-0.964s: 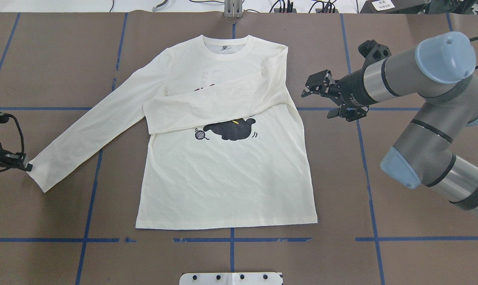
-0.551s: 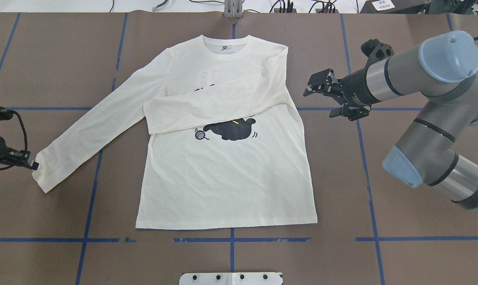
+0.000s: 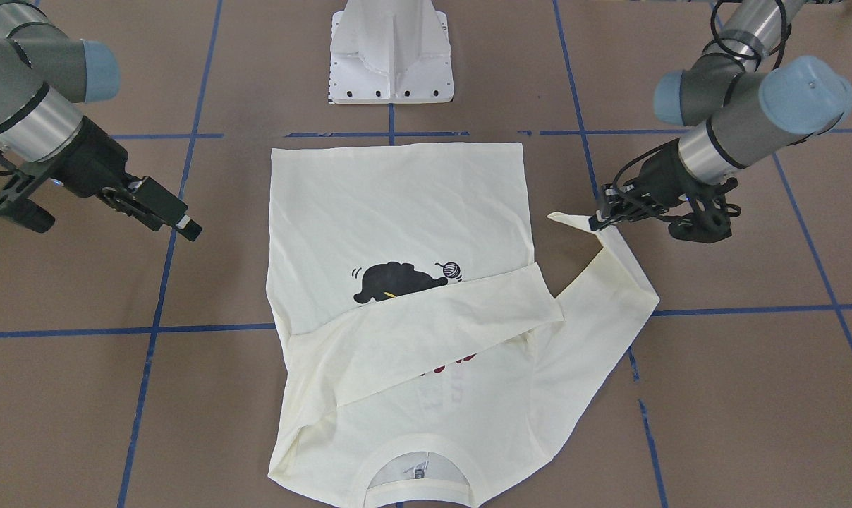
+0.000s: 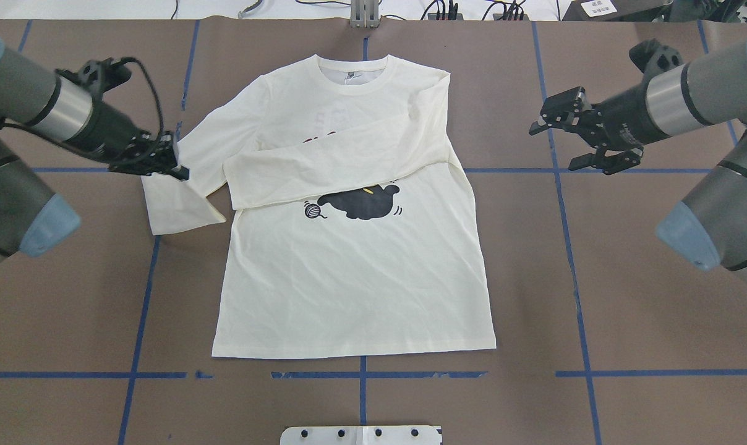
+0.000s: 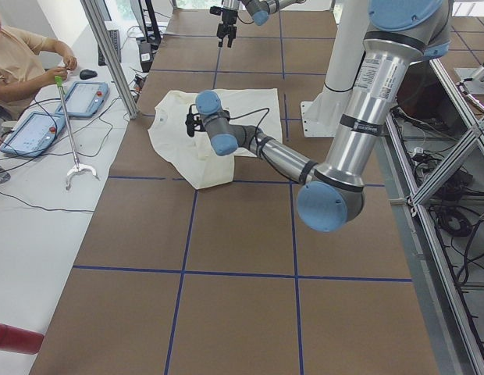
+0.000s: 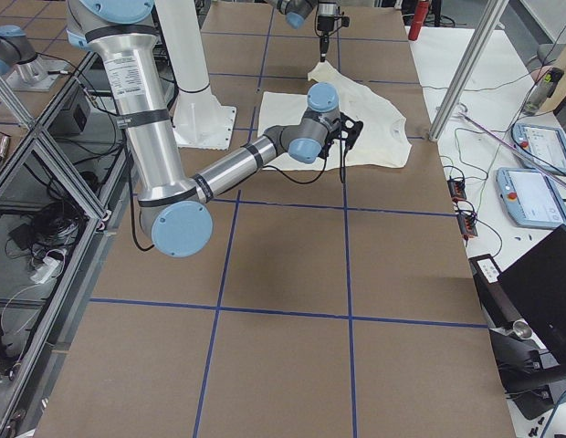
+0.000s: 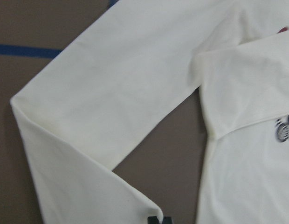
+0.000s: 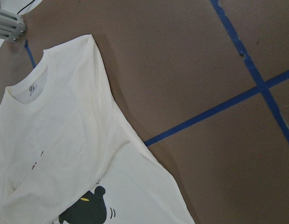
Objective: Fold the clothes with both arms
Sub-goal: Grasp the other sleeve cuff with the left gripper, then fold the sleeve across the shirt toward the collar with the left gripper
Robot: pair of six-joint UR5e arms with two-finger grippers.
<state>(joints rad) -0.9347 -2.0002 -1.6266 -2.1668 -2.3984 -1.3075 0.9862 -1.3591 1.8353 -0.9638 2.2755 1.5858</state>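
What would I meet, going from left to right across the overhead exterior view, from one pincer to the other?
The left pincer, shut on the sleeve of the T-shirt → yarn ball print → black cat print → right pincer, open.

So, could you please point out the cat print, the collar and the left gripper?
cat print (image 4: 361,201), overhead view, middle of the black body.
collar (image 4: 355,86), overhead view, front of the ribbed band.
left gripper (image 4: 177,171), overhead view, between the fingertips that pinch the shirt (image 4: 349,296).
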